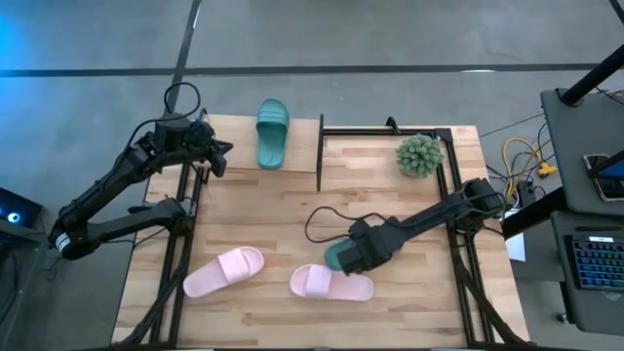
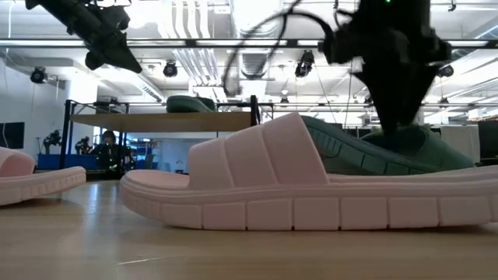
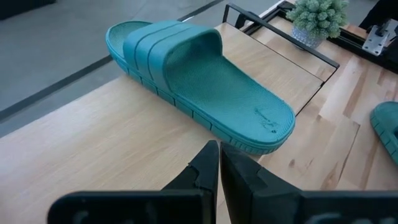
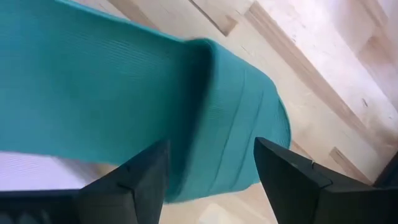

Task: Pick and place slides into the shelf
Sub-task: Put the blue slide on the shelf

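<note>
Wooden tabletop [image 1: 253, 210] under bright ceiling lights. At far left edge, shelf [image 1: 292, 146] with one teal slide [image 1: 272, 132] lying on its top board. Just beside it, left gripper [image 1: 220, 156], raised, fingers pressed together, holding nothing. Near the front, two pink slides [image 1: 223, 271] [image 1: 331, 284] lying flat and apart. Touching the right-hand pink one from behind, second teal slide [image 1: 338, 255], mostly hidden under right gripper [image 1: 353, 255]. Right fingers [image 4: 292, 180] spread wide, one at each side of its strap, not pinching. Fuzzy green plant [image 1: 419, 154] at far right corner.
</note>
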{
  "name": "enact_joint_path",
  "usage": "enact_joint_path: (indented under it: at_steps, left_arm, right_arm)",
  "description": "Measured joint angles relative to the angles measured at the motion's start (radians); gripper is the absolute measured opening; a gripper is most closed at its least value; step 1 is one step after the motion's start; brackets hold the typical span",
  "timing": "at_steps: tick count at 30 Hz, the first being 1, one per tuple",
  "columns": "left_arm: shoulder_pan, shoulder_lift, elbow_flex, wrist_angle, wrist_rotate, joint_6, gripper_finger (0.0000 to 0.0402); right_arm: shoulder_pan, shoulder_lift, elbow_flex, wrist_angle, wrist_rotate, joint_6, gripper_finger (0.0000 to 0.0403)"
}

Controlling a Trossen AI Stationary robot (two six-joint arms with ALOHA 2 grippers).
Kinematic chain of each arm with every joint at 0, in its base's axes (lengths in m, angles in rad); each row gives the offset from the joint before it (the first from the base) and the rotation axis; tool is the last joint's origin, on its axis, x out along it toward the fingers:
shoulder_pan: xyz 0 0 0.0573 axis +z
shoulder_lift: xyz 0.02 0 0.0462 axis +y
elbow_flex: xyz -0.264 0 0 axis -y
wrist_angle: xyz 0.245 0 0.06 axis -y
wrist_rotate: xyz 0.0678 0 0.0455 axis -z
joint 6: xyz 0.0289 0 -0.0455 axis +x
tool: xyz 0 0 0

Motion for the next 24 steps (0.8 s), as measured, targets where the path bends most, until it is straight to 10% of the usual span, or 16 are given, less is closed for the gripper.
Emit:
enact_joint_path:
  at_steps: [24]
  left_arm:
    - [0.000, 0.008, 0.000, 0.000, 0.013, 0.027, 0.0002]
  right_arm:
    - [-0.033, 0.163, 0.076, -0.117, -0.061, 0.090, 0.0193]
